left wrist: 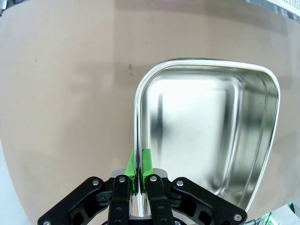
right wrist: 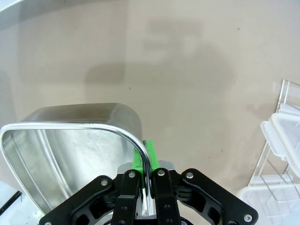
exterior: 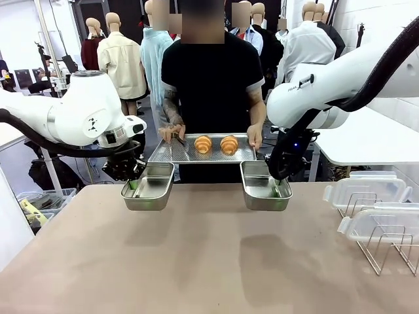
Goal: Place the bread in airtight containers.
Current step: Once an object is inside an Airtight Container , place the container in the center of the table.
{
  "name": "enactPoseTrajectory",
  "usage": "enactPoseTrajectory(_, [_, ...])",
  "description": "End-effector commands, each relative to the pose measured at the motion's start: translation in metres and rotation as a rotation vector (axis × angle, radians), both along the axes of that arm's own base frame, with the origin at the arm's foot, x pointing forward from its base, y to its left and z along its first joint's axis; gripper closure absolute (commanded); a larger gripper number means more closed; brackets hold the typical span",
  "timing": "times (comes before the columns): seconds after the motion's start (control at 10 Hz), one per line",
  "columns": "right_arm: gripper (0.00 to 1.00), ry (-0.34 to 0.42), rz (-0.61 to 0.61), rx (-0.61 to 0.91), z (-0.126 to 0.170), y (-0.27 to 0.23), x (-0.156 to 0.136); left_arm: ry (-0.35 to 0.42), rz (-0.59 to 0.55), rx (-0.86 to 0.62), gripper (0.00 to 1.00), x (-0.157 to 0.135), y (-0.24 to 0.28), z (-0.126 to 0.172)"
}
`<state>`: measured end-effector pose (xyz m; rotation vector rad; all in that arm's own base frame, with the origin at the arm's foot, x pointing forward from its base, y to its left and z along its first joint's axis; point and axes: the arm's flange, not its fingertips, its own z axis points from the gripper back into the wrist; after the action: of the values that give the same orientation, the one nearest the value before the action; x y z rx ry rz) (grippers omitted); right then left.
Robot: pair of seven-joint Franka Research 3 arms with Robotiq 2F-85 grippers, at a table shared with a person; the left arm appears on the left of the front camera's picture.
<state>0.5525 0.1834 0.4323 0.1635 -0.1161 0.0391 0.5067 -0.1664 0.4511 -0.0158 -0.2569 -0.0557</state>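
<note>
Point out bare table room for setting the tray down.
Free: the wide table stretch nearer than the left pan and right pan, left of the wire rack; also the gap between them. Crowded: the right edge, with rack and clear lids.

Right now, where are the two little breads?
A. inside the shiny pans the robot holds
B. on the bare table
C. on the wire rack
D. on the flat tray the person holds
D: the bread sits on the flat tray that the person holds, and the airtight containers are empty.
</note>
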Motion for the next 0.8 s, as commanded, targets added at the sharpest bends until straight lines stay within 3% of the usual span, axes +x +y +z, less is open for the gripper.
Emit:
enactPoseTrajectory(0.0, [1.0, -0.007, 0.001, 0.002, 0.0035, 0.0006, -0.0011, -0.007, -0.005, 0.0, 1.0, 0.0, 0.001, 0.0036])
enactPoseTrajectory(0.7, [1.0, -0.007, 0.001, 0.002, 0.0035, 0.0006, -0.0011, -0.007, -0.005, 0.0, 1.0, 0.0, 0.001, 0.0036])
